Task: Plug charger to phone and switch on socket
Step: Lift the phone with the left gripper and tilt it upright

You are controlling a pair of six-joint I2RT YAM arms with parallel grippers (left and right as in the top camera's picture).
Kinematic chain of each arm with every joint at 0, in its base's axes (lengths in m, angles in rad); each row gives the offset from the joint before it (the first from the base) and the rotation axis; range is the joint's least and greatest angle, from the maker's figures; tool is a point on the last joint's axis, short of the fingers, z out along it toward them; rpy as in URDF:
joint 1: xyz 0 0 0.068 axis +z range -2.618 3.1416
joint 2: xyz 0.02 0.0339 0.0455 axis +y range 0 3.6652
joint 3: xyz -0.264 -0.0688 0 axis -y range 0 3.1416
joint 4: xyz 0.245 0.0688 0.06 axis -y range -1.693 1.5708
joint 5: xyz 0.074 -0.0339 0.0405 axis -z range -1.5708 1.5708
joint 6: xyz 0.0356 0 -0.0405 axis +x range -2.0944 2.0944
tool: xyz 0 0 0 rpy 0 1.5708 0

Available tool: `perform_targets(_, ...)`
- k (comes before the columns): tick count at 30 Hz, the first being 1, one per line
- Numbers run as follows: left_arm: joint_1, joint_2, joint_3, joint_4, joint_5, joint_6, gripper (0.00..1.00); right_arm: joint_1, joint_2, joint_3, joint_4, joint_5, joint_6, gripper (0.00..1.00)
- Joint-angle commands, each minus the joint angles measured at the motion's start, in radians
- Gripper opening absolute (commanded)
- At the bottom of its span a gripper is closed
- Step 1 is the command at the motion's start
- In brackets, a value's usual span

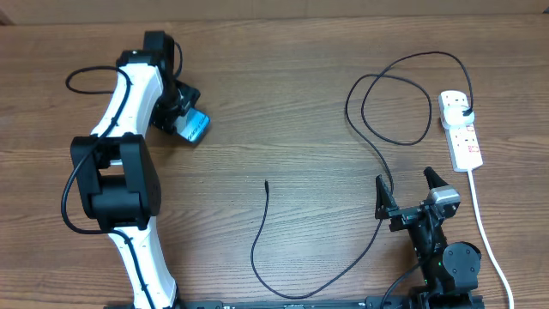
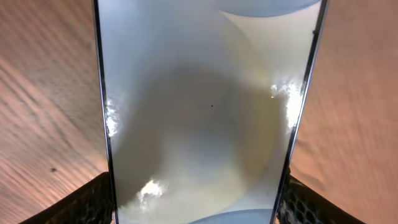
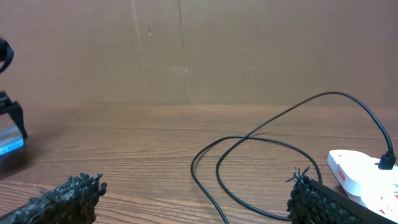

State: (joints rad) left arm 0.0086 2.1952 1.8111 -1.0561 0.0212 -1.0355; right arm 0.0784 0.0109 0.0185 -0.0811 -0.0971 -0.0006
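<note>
Overhead view: my left gripper [image 2: 198,202] grasps the phone [image 2: 199,106] by its edges, on the left of the table [image 1: 283,103]. My right gripper [image 1: 406,190] stands released, holding nothing. The charger [image 1: 254,249] plug head [image 1: 464,112] looks seated in the socket [image 1: 463,142], and its connector tip [image 1: 266,183] lies free mid-table. I judge two steps remain: mating the tip to the phone and switching on.

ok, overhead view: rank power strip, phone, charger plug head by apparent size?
1. power strip, clearly largest
2. phone, only a cyan corner shows, so this rank goes by the visible part alone
3. charger plug head, smallest
</note>
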Motion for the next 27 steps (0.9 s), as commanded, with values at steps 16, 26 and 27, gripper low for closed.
perform_targets(16,0.004,-0.006,0.164,-0.019,1.054,-0.125,0.04,-0.002,-0.008,-0.01,0.004,0.007,-0.003,1.0)
perform_targets(26,0.002,-0.006,0.164,-0.127,1.262,-0.124,0.04,-0.002,-0.008,-0.01,0.004,0.007,-0.004,1.0)
perform_targets(27,0.002,-0.006,0.164,-0.157,1.263,-0.123,0.04,-0.002,-0.008,-0.01,0.004,0.007,-0.004,1.0)
